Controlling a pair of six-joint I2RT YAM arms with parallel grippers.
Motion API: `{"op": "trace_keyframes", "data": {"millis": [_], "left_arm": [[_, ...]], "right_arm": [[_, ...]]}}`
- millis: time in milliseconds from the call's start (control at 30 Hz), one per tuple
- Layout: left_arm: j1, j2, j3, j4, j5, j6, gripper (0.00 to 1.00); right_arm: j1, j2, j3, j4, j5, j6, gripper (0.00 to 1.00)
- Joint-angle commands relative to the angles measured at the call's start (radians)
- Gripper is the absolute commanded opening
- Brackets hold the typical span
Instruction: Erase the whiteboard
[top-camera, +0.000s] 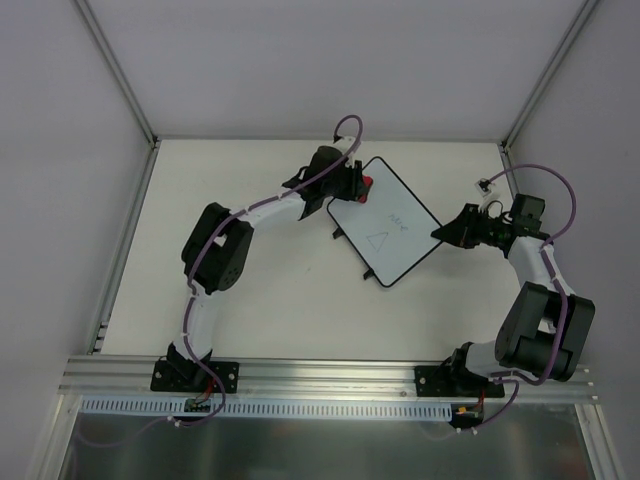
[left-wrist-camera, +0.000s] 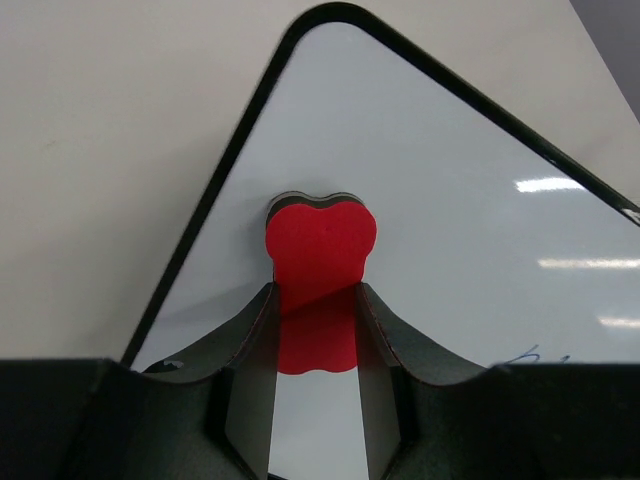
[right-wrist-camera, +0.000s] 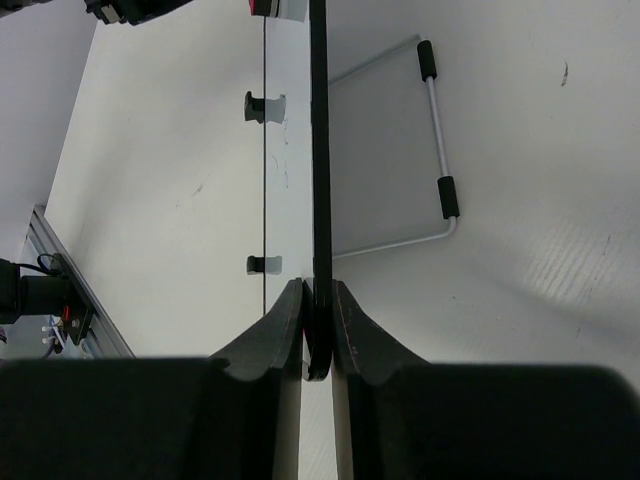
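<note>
The board (top-camera: 390, 235) lies on the desk (top-camera: 250, 300) a little right of centre, turned so that its corners point to about 12, 3, 6 and 9 o'clock. A small triangle (top-camera: 378, 240) is drawn near its middle, with a faint scribble (top-camera: 398, 218) just beyond it toward 1 o'clock. The left gripper (top-camera: 358, 186) sits over the board at about 11 o'clock from the board's middle, near the far corner. Its fingers are closed on a red eraser (left-wrist-camera: 320, 240) with a lobed tip and a dark backing, and the eraser's tip is against the white surface inside the black rim. The right gripper (right-wrist-camera: 318, 320) is at the board's 3 o'clock corner, with its fingers pinched tight on the thin black rim, seen edge-on from the wrist. On the board's back, a wire stand (right-wrist-camera: 440, 200) with two black feet shows.
</note>
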Motion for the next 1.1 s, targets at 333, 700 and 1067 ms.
{"op": "trace_keyframes", "data": {"millis": [333,700,1067], "left_arm": [[-0.252,0.029,-0.06,-0.047,0.065,0.042,0.0],[-0.375,-0.029,-0.192,-0.034,0.011,-0.067,0.0],[-0.225,-0.071,-0.24,0.0,-0.082,-0.122,0.0]], "right_arm": [[0.017,-0.022,-0.015,0.017,0.064,-0.081,0.0],[0.025,-0.028,-0.015,0.017,0.065,-0.083,0.0],[0.035,-0.03,-0.02,0.017,0.07,-0.084,0.0]]}}
